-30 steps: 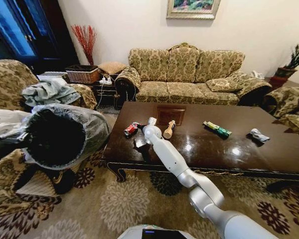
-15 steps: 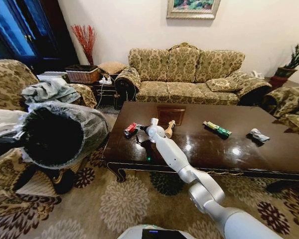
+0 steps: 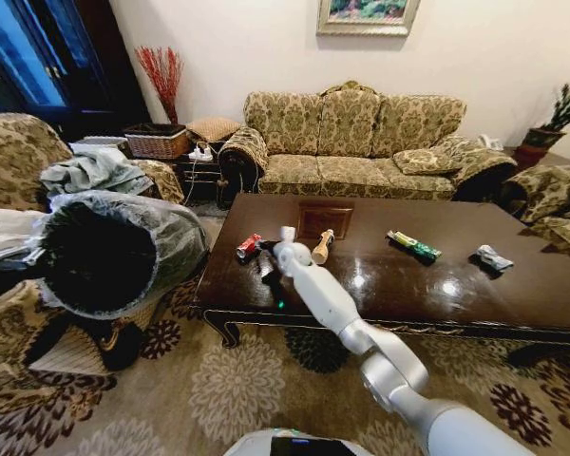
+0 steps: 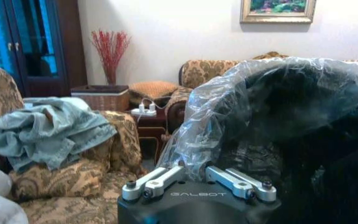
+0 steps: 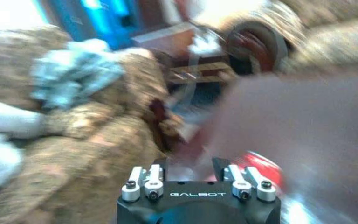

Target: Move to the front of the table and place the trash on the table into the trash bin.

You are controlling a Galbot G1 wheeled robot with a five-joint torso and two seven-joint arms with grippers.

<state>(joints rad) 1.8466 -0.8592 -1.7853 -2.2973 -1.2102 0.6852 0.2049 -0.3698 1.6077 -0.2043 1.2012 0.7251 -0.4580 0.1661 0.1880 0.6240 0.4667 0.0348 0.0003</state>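
The head camera looked forward and down across the table point(image 3: 475, 285) toward the sofa point(image 3: 361, 142), while the left wrist camera sat close behind the trash bin point(image 4: 291, 121), both sharing the wicker basket point(image 3: 158, 142) at upper left, and the right wrist view skimmed blurrily over the tabletop.

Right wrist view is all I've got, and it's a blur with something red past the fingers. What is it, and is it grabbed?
Observer: That's the red can, lying on the table. The right gripper is open beside it, not holding it.
Operator: Where's the trash bin?
Observer: The left gripper holds the trash bin tipped on its side, left of the table.
Operator: Other trash?
Observer: A tan bottle, a green-yellow packet and a silver wrapper lie on the table.
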